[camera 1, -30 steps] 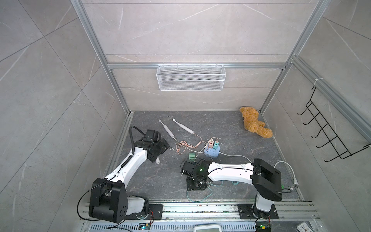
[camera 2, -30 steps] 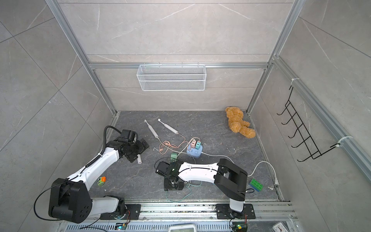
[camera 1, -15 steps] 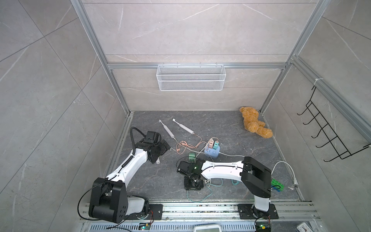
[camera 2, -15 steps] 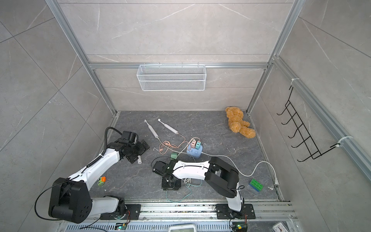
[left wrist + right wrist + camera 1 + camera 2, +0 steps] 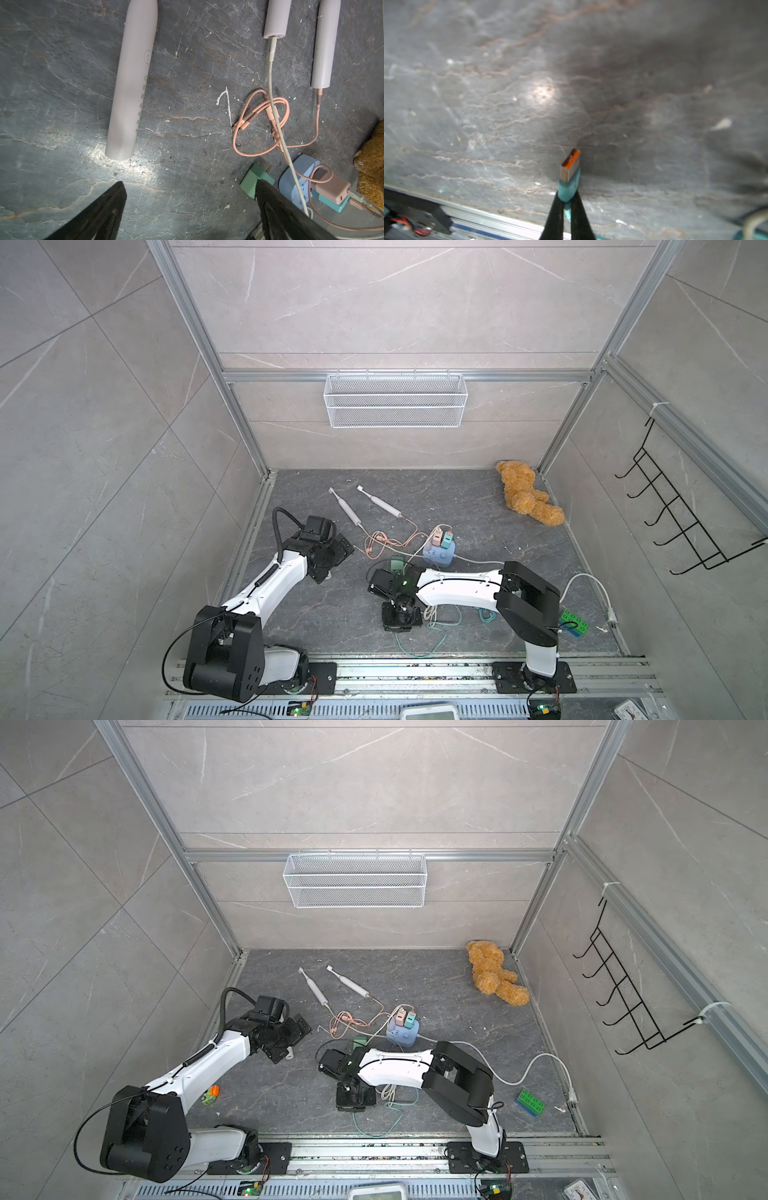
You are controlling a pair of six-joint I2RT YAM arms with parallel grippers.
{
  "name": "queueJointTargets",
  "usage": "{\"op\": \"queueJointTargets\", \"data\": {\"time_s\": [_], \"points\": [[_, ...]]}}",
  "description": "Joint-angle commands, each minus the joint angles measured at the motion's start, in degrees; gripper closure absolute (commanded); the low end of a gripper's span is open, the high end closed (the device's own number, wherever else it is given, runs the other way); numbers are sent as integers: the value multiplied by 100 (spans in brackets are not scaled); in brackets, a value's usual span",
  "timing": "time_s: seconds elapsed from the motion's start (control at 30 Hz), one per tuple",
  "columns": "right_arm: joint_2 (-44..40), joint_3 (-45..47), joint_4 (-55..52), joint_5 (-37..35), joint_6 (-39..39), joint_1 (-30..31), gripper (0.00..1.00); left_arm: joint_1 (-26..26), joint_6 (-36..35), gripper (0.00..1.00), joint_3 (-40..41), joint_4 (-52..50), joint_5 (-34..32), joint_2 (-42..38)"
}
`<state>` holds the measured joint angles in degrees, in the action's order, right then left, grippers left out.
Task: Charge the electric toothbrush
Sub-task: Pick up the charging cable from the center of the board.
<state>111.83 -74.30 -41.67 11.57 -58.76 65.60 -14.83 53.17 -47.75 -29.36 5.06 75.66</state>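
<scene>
Only the right wrist view shows it: the right gripper (image 5: pixel 568 200) pinched tight on a teal USB plug (image 5: pixel 570 172), hidden from above. The left gripper (image 5: pixel 190 182) gapes wide near the toothbrush (image 5: pixel 133 83) lying flat on the floor (image 5: pixel 52 166)

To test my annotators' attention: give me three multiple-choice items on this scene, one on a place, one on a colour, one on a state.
1. Where does the teddy bear lie? A near left corner; B far right corner of the floor; C floor's middle.
2. Sleeve colour of the USB plug? A teal; B pink; C black.
3. The left fingers are: A shut tight; B open, empty; C clamped on something.
B: it lies by the far right post. A: teal shows between the right fingers. B: they stand wide apart over bare floor.
</scene>
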Motion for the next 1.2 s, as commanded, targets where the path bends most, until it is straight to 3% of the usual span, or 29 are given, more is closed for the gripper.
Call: {"op": "queueJointTargets", "data": {"time_s": [0.0, 0.23, 0.43, 0.9, 1.03, 1.17], "points": [[108, -154, -226, -402, 664, -3, 100, -78, 156, 1, 59, 106, 80, -204], [-569, 68, 198, -490, 1970, 45, 100, -395, 514, 2, 241, 132, 52, -417], [-2178, 1799, 2372, 82, 2903, 47, 100, -712, 914, 5, 286, 216, 75, -526], [-3932, 3697, 4660, 1662, 3210, 32, 100, -1850, 1295, 10, -914, 159, -182, 988], [-4216, 3936, 4719, 1642, 3093, -43, 100, -2121, 1329, 11, -1304, 150, -186, 1561], [-4465, 4020, 4106, 1250, 3084, -157, 100, -2302, 1291, 15, -1717, 72, -198, 2149]]}}
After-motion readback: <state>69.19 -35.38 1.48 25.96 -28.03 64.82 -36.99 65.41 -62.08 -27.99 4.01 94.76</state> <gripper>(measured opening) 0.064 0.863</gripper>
